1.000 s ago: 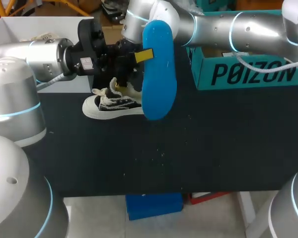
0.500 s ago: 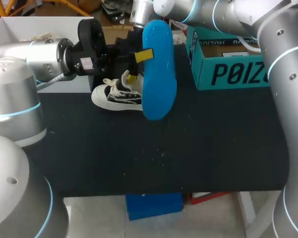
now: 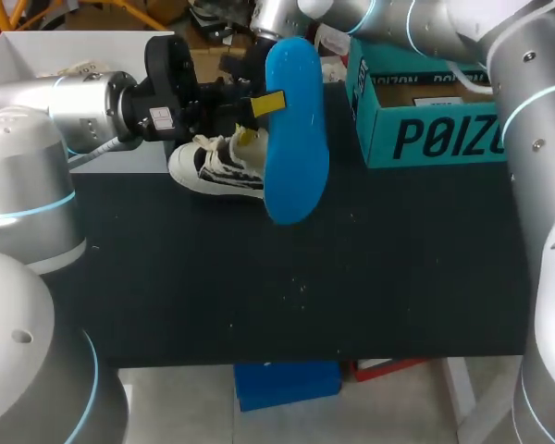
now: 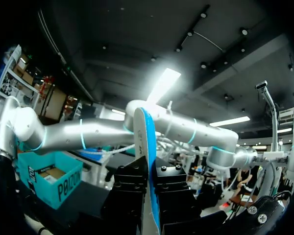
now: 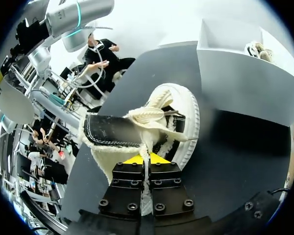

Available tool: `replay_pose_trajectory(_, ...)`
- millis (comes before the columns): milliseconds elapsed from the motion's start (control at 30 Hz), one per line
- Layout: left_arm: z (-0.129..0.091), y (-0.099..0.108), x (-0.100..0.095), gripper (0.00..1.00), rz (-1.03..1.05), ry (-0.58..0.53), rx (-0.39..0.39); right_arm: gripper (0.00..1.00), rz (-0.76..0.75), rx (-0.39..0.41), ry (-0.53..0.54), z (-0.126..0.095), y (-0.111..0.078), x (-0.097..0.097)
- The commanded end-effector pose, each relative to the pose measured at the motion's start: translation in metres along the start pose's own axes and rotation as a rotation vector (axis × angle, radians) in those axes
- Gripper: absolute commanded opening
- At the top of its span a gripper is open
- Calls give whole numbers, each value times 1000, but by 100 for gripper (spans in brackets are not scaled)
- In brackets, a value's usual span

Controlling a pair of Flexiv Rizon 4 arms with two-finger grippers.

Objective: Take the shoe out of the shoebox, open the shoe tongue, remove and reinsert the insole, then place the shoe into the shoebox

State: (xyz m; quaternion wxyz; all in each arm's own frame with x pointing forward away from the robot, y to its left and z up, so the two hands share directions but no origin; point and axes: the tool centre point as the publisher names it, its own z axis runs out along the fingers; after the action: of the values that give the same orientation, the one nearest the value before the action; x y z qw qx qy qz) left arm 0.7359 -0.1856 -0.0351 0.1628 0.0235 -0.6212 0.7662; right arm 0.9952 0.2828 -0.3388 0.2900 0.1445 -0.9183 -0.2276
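A blue insole [image 3: 296,129] stands on edge above the black table, my left gripper [image 3: 270,102] shut on it. In the left wrist view the insole [image 4: 145,147] rises between the black fingers of that gripper [image 4: 149,205]. Behind the insole, a black-and-white sneaker [image 3: 213,166] with cream laces sits tilted at the table's far side. My right gripper [image 3: 245,139] comes down onto it from the back. In the right wrist view the gripper [image 5: 146,159] is shut on the cream edge of the sneaker's [image 5: 179,112] opening. The teal shoebox [image 3: 425,120] stands open at the far right.
A white box [image 3: 37,55] holding another pale shoe stands at the far left, just behind the sneaker; its wall [image 5: 245,83] shows close ahead in the right wrist view. The black table [image 3: 351,287] stretches toward the front edge. The teal shoebox [image 4: 49,178] lies beside the left gripper.
The right arm has drawn the sneaker back and slightly to the right and tipped it up at the heel. My left arm holds the insole in the same place.
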Motion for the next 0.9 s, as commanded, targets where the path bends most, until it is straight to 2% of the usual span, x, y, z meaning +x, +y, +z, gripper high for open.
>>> replay_pose_trajectory(33,2,1,0,0,2,-5,1,0,30,20,-88,-10,4,19)
replay_pose_trajectory(267,2,1,0,0,2,-5,1,0,29,43,-89,-19,9,28)
replay_pose_trajectory(900,2,1,0,0,2,-5,1,0,81,105,-56,-17,12,50)
